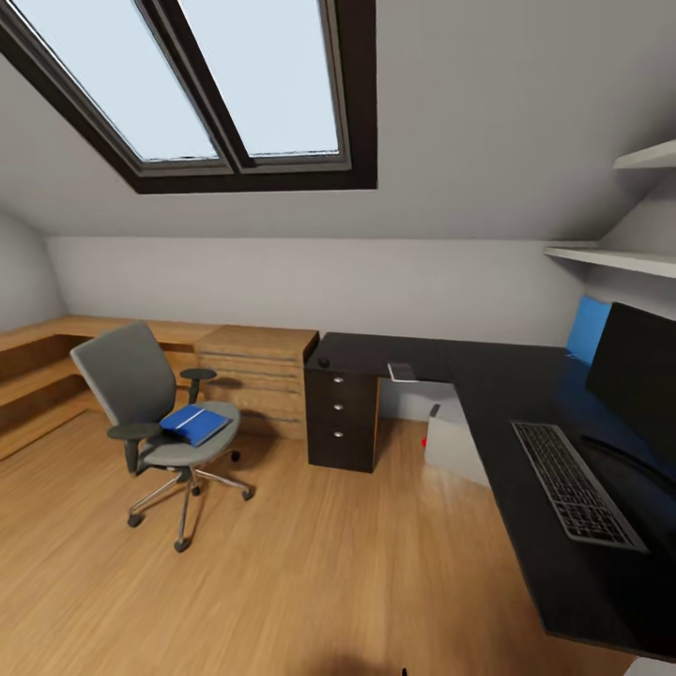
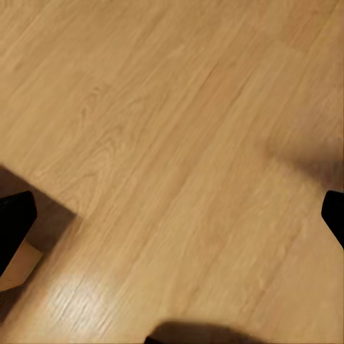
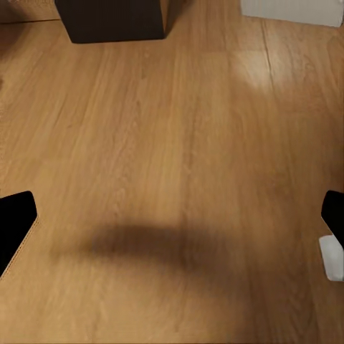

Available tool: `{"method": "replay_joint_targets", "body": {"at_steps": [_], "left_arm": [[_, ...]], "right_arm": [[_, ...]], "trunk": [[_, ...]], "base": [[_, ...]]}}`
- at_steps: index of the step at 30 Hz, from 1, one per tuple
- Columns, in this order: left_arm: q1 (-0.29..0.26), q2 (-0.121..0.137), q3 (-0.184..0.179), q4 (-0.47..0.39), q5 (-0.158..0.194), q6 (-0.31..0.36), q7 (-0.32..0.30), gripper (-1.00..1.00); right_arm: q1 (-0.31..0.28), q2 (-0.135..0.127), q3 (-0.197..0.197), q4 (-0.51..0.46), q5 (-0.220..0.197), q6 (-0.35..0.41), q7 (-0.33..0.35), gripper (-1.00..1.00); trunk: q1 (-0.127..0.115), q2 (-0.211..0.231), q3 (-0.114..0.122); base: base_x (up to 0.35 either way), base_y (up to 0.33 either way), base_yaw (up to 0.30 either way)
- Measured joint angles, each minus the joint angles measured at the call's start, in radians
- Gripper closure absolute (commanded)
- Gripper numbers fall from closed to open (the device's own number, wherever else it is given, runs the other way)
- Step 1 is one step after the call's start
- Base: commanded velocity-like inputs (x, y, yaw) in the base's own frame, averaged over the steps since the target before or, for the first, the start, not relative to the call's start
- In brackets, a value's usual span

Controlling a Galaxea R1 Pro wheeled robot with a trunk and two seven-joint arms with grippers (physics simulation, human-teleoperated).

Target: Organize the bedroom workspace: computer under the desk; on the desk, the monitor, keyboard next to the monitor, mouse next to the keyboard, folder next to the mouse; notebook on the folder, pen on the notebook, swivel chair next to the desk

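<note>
The swivel chair (image 1: 141, 390) stands on the floor at the left, apart from the desk (image 1: 488, 376). On its seat lies the blue folder (image 1: 194, 424). The black desk carries the mouse (image 1: 324, 361) above the drawer unit (image 1: 343, 418), the small notebook (image 1: 404, 372) further right, the keyboard (image 1: 573, 481) and the monitor (image 1: 634, 371) at the right edge. The pen is too small to make out. Under the desk sits the grey-white computer (image 1: 455, 441). My left gripper (image 2: 172, 222) and my right gripper (image 3: 172, 218) hang open over bare plank floor, holding nothing.
A light wood chest of drawers (image 1: 255, 376) adjoins the drawer unit, with low open wood shelves at far left. White shelves (image 1: 620, 258) hang above the desk's right wing. In the right wrist view the drawer unit's base (image 3: 111, 18) and computer (image 3: 290, 8) lie ahead.
</note>
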Motion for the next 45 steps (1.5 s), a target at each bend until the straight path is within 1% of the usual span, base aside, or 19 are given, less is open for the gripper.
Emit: {"method": "replay_joint_targets", "body": {"at_steps": [12, 21, 45], "left_arm": [[0.000, 0.001, 0.000, 0.000, -0.001, -0.001, 0.000, -1.00], [0.000, 0.001, 0.000, 0.000, -0.005, -0.001, 0.001, -1.00], [0.000, 0.001, 0.000, 0.000, -0.006, -0.026, 0.000, -1.00]], "right_arm": [[0.000, 0.001, 0.000, 0.000, 0.000, -0.020, -0.001, -1.00], [0.000, 0.001, -0.001, 0.002, 0.000, -0.021, 0.000, -1.00], [0.000, 0.001, -0.001, 0.002, 0.000, -0.021, 0.000, -1.00]], "trunk": [[0.000, 0.000, 0.000], [0.000, 0.000, 0.000], [0.000, 0.000, 0.000]], "base": [[0.310, 0.158, 0.000], [0.327, 0.026, 0.000], [0.329, -0.081, 0.003]]}}
